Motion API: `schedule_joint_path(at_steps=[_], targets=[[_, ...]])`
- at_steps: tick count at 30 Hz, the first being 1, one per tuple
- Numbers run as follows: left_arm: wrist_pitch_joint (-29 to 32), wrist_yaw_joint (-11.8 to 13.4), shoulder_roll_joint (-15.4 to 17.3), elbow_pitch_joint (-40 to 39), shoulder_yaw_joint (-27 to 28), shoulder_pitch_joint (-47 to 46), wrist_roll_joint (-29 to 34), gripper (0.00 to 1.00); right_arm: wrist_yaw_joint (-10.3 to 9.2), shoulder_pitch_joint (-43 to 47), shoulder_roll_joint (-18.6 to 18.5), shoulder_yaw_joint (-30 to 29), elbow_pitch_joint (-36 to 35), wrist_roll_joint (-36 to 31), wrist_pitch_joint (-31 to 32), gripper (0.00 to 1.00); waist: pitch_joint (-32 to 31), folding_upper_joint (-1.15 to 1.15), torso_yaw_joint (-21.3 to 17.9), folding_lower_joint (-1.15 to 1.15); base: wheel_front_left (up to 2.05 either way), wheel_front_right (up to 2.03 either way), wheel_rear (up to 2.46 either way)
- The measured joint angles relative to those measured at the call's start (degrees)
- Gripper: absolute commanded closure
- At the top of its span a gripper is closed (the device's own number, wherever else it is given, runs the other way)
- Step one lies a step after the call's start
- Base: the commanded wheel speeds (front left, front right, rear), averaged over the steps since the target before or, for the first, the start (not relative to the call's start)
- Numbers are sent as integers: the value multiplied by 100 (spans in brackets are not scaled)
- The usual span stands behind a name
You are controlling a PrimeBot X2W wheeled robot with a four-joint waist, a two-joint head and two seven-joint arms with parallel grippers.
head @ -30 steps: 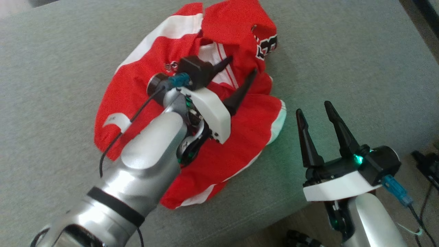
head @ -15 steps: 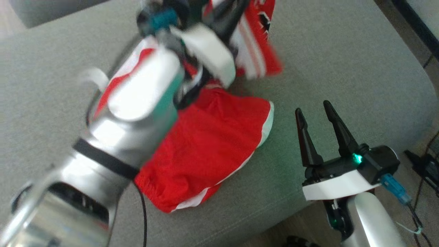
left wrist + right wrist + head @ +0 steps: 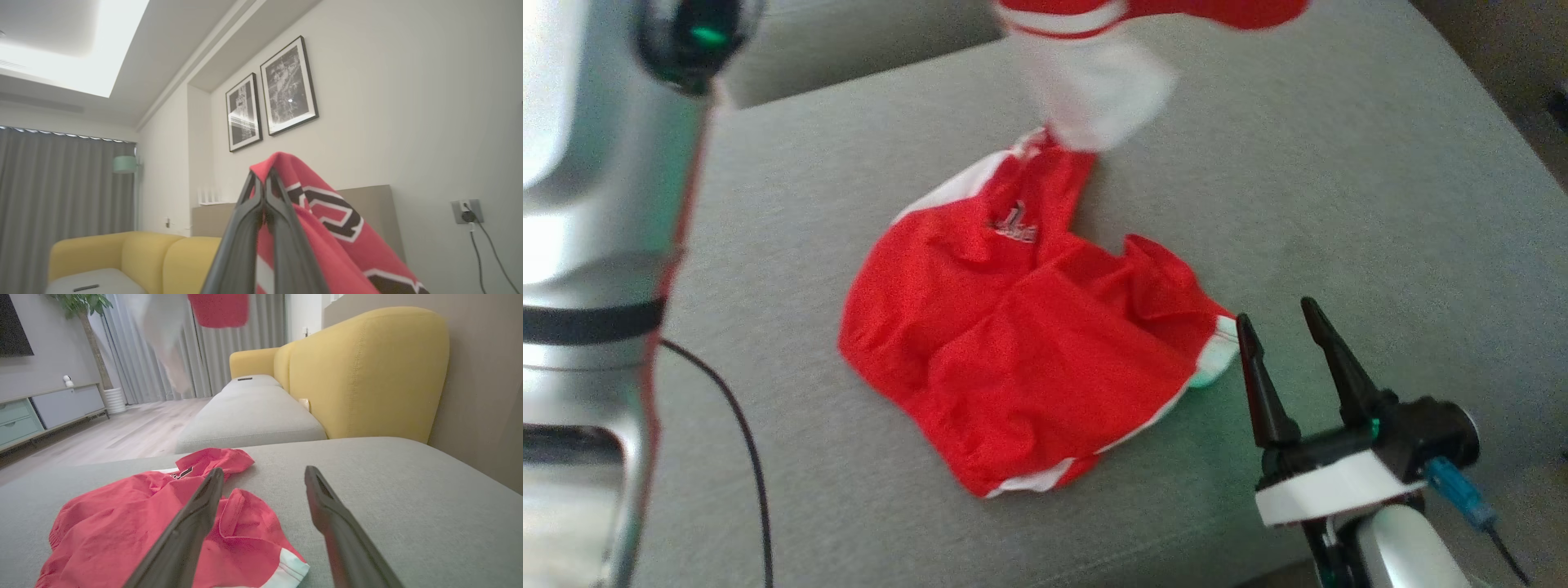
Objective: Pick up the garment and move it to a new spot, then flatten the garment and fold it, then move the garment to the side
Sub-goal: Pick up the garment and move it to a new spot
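My left gripper is raised high and shut on a fold of a red garment with black-and-white lettering. Its blurred red and white lower part hangs at the top of the head view, above the grey cushion. A second red piece with white trim and a small logo lies crumpled on the cushion; I cannot tell whether the two touch. My right gripper stands open just right of that piece's white-edged corner, low over the cushion, with nothing between its fingers.
My pale left forearm and its black cable take up the head view's left side. A yellow sofa back and another grey seat lie beyond the cushion. The cushion's front edge runs just below my right gripper.
My left gripper has shut on the garment and lifted it far up off the cushion. The head camera has shifted. The right gripper has stayed open at the lower right.
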Motion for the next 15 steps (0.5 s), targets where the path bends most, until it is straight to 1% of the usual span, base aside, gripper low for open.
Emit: schedule_joint_path(at_steps=[5, 12, 15], targets=[[1, -1, 458, 16, 334, 71, -4, 100, 1, 185, 0, -30, 55, -45, 0, 0, -191, 0, 486, 0, 0, 0, 0], [1, -1, 1183, 234, 394, 569, 55, 100, 0, 242, 0, -80, 58, -100, 0, 0, -316, 0, 1181, 0, 0, 0, 0], [2, -1, 1447, 414, 422, 755, 236, 100, 0, 242, 0, -100, 56, -102, 0, 0, -286, 0, 1456, 0, 0, 0, 0]])
